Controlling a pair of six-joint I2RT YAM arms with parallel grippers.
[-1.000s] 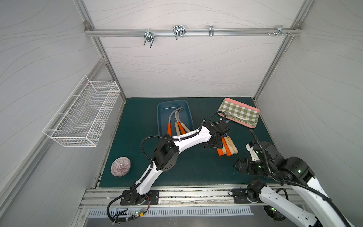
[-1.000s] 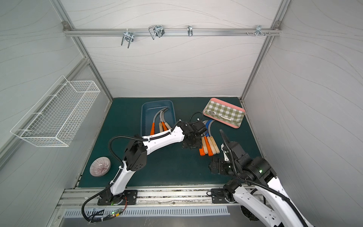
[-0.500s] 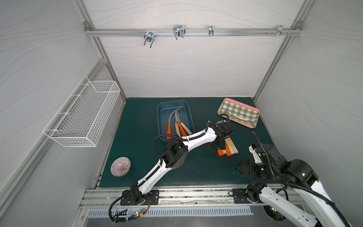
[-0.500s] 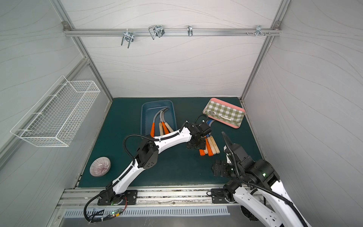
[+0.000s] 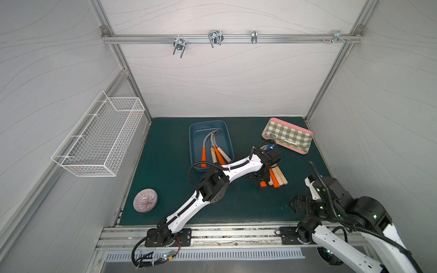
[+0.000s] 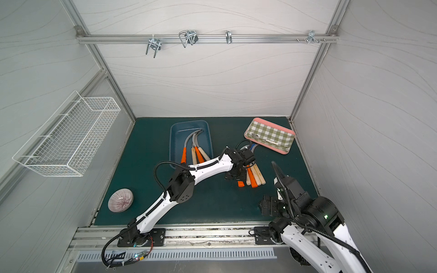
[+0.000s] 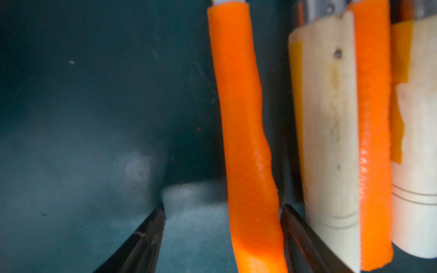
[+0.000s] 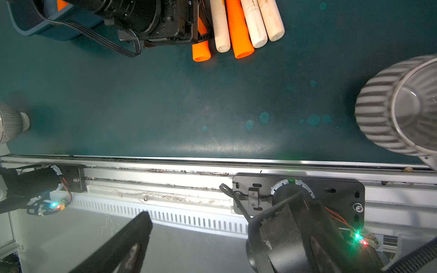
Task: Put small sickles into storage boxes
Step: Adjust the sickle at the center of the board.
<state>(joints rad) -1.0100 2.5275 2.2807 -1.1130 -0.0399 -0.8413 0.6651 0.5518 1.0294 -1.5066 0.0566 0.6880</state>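
The storage box (image 5: pixel 195 134) (image 6: pixel 175 139), a shallow dark blue tub, stands at the back middle of the green mat with several small sickles (image 5: pixel 214 151) lying in it. Several more sickles (image 5: pixel 276 176) (image 6: pixel 255 175) lie side by side on the mat to its right, one with a blue blade (image 5: pixel 269 147). My left gripper (image 5: pixel 260 176) (image 7: pixel 222 208) is down on this pile. It is open and straddles the leftmost orange handle (image 7: pixel 246 141) (image 8: pixel 201 50), which lies close against one finger. My right gripper (image 5: pixel 298 206) (image 8: pixel 220 208) hangs open and empty over the front rail.
A green-checked, pink-rimmed tray (image 5: pixel 287 136) lies at the back right. A white wire basket (image 5: pixel 101 141) hangs on the left wall. A striped dome (image 5: pixel 145 200) sits at the front left of the mat. A ribbed grey bowl (image 8: pixel 397 106) stands upright near the right arm.
My left arm has stretched further right and lowered onto the pile on the mat, and its jaws have narrowed around the orange handle. The right arm has drawn back slightly.
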